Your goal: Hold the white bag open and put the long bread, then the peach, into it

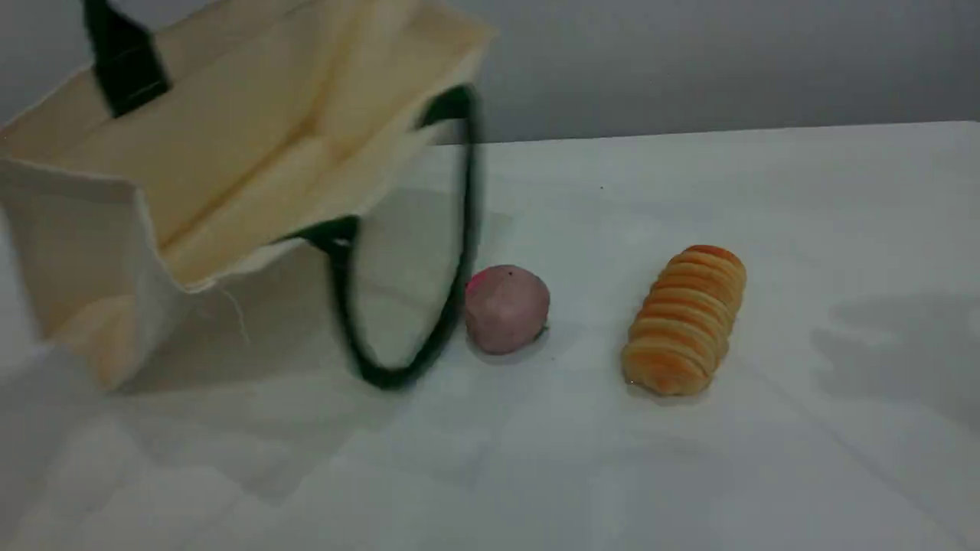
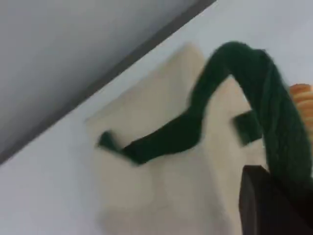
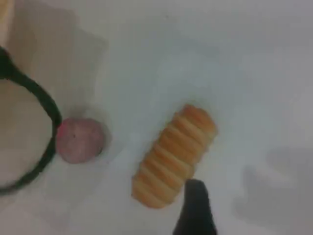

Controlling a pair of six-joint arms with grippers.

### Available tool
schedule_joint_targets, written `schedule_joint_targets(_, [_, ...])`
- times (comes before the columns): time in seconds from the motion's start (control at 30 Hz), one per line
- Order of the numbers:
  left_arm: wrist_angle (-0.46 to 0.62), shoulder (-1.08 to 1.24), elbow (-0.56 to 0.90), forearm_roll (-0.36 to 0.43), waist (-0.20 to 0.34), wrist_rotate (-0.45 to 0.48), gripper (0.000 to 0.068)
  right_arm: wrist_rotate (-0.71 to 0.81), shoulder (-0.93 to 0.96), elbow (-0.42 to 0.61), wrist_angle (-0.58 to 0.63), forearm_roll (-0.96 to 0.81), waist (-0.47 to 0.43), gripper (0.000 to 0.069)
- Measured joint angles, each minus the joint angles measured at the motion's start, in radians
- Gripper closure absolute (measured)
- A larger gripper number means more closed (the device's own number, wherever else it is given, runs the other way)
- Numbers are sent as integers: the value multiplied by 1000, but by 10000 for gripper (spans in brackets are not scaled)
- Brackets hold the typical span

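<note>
The left gripper (image 2: pixel 274 205) is clenching the white bag's (image 1: pixel 230 153) green handle (image 2: pixel 274 107); the released right gripper (image 3: pixel 195 210) is hovering well above the long bread (image 3: pixel 173 154), not touching.

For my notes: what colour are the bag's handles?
Dark green handles, clearest in the scene view.

Blurred white bag (image 2: pixel 161 186) above tabletop (image 2: pixel 44 196); dark green handle (image 2: pixel 274 107) arching beside black fingertip (image 2: pixel 261 205); long bread (image 2: pixel 304 100) at edge.

White bag (image 1: pixel 99 229), peach (image 1: pixel 506 308), long bread (image 1: pixel 684 320): positions
Cream bag raised, tilted, mouth open; its dark green handle (image 1: pixel 467 229) hangs touching the pinkish peach. Ridged orange bread lies apart, rightward.
</note>
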Motion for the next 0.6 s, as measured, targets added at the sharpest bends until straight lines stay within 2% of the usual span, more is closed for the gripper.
schedule_joint_targets(0.17, [-5, 1, 0, 7, -10, 5, 595, -1, 0, 0, 14, -1, 0, 199])
schedule_joint_targets(0.37, [-4, 1, 1, 6, -10, 24, 595, -18, 8, 0, 9, -3, 69, 197])
schedule_joint_targets(0.6, [-4, 1, 2, 1, -10, 23, 595, -24, 115, 0, 4, -3, 118, 190])
